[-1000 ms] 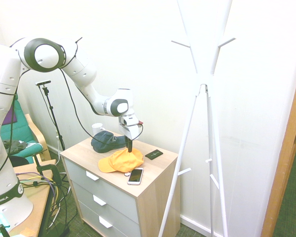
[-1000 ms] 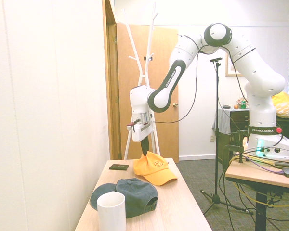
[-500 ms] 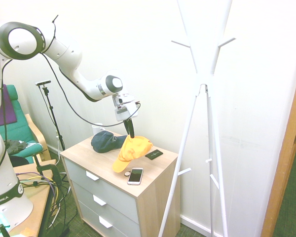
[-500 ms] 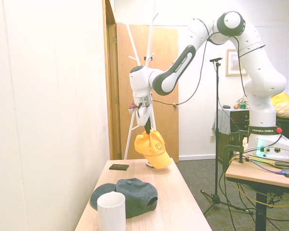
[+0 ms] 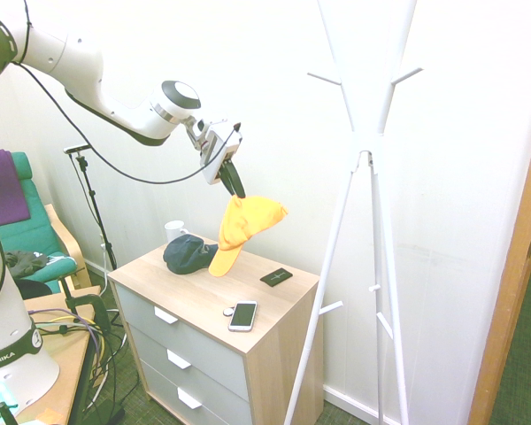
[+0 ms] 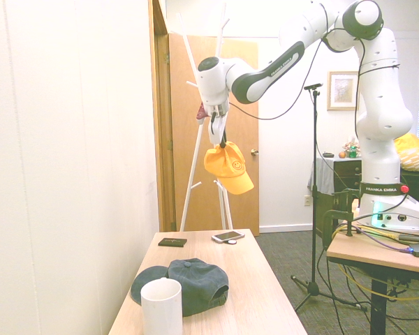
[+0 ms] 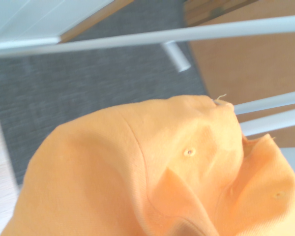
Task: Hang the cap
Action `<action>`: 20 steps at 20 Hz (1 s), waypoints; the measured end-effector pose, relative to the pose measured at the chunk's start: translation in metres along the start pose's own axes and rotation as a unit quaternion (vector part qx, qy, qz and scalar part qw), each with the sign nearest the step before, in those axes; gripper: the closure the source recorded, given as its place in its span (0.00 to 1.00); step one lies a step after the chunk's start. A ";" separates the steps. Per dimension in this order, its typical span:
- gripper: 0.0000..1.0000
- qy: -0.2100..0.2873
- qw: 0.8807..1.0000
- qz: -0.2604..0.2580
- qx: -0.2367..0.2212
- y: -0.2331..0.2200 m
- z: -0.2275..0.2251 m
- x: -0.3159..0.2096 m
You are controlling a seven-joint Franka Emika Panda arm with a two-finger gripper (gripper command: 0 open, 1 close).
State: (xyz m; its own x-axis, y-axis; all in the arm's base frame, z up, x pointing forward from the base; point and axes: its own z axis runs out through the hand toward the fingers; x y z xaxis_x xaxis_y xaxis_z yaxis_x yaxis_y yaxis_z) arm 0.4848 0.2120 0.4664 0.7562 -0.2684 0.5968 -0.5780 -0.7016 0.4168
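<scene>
The yellow-orange cap [image 5: 243, 228] hangs in the air well above the wooden dresser [image 5: 195, 297], brim pointing down. My gripper [image 5: 233, 184] is shut on the cap's crown edge, tilted sideways. From the other side the cap [image 6: 226, 166] dangles below the gripper [image 6: 220, 138], its small emblem facing the camera. The orange fabric [image 7: 152, 182] fills most of the wrist view. The white coat stand [image 5: 365, 150] with angled pegs rises to the right of the dresser, apart from the cap.
A dark blue-grey cap [image 5: 190, 253] and a white mug [image 5: 174, 230] sit at the dresser's back left. A phone [image 5: 242, 315] lies near its front and a small black card [image 5: 276, 276] near its back right. A wooden door [image 6: 244, 139] stands behind the coat stand [image 6: 209, 91].
The gripper has lifted the yellow-orange cap off the dresser and carried it upward; the cap went from lying on the top to hanging free with its brim down.
</scene>
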 end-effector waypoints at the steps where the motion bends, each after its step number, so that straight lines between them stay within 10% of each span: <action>1: 1.00 0.011 1.000 0.004 -0.003 0.014 -0.014 0.012; 20: 1.00 0.176 0.980 0.005 -0.090 0.133 -0.121 0.147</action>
State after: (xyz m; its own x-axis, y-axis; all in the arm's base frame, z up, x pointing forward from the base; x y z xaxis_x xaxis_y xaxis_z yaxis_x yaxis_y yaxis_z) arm 0.4814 0.1593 0.6926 0.6154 -0.0078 0.7882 -0.6538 -0.5636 0.5049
